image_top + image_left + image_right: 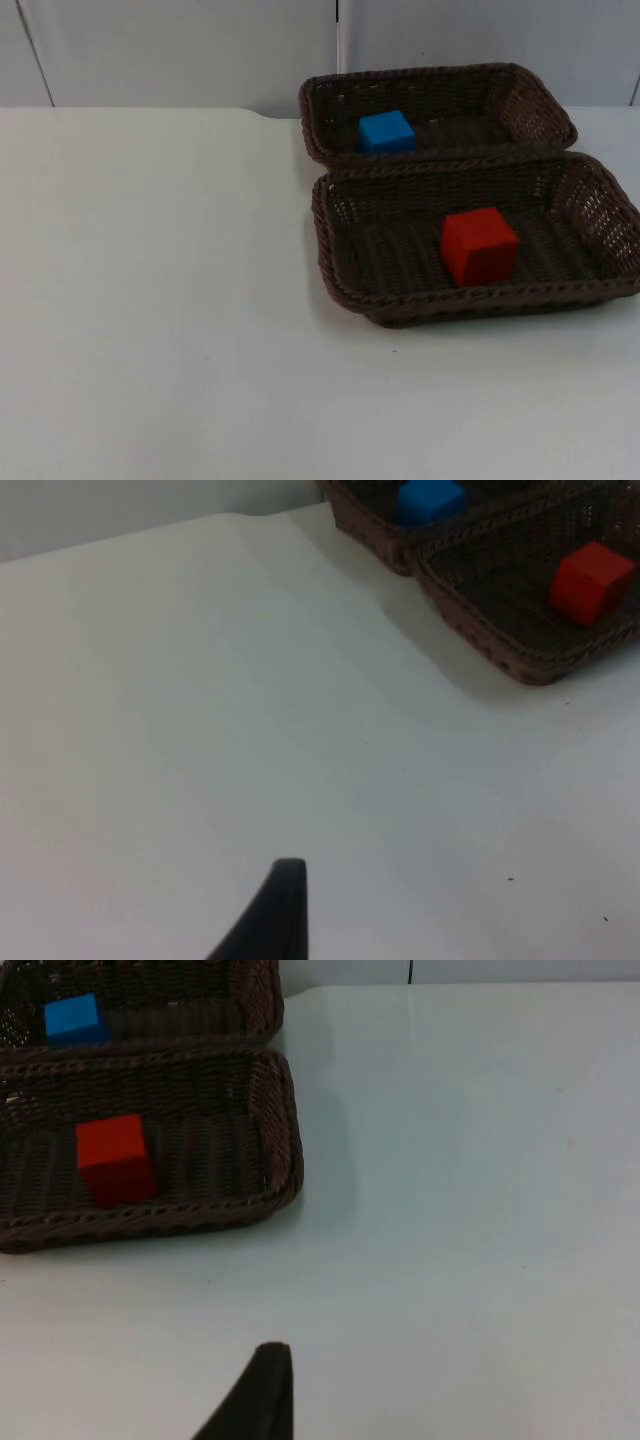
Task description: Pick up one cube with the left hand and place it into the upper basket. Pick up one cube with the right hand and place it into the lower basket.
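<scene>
Two brown woven baskets stand one behind the other on the right half of the table. The upper basket [420, 72] holds a blue cube [386, 132] near its left end. A red cube [480, 246] lies about mid-floor in the lower basket [480, 301]. My left gripper [280, 920] is over bare table, well apart from the baskets, with the blue cube [430, 498] and red cube [592, 580] far ahead of it. My right gripper [262, 1395] is also above bare table, off the lower basket's [285, 1160] short end. Neither cube is touched.
The white table top [160, 300] stretches wide and bare to the left of and in front of the baskets. A grey partition wall [180, 50] closes the back, right behind the upper basket.
</scene>
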Controlling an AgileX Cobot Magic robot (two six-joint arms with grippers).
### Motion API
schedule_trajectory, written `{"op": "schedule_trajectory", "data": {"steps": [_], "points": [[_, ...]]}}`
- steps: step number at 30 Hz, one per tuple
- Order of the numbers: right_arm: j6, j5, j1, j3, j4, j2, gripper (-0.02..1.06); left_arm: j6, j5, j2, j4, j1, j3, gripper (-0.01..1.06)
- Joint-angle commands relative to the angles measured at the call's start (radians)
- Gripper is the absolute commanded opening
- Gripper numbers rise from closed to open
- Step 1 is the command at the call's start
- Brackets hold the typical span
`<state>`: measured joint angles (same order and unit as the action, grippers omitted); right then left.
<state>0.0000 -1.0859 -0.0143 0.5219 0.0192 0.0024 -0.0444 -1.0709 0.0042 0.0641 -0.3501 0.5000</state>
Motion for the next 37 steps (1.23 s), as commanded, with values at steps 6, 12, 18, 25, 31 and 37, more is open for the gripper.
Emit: {"op": "schedule_trajectory", "data": {"steps": [6,12,18,25,31,37], "points": [[-0.012,0.009,0.007,-0.006,-0.004,-0.002,1.05,0.004,-0.002,-0.004,-0.001,0.002,-0.006,1.05],[-0.012,0.009,0.007,-0.006,-0.004,-0.002,1.05,0.004,-0.002,-0.004,-0.003,0.019,-0.006,1.05],[-0.012,0.009,0.007,-0.006,-0.004,-0.002,1.05,0.004,-0.002,-0.004,-0.005,0.108,-0.006,1.05],[-0.012,0.009,0.007,-0.006,-0.004,-0.002,1.05,0.004,-0.002,-0.004,-0.005,0.208,-0.006,1.05],[-0.012,0.009,0.007,-0.006,-0.004,-0.002,1.05,0.004,-0.002,-0.004,-0.005,0.288,-0.006,1.05],[-0.012,0.009,0.007,-0.006,-0.004,-0.002,1.05,0.004,-0.002,-0.004,-0.005,0.351,-0.006,1.05]]}}
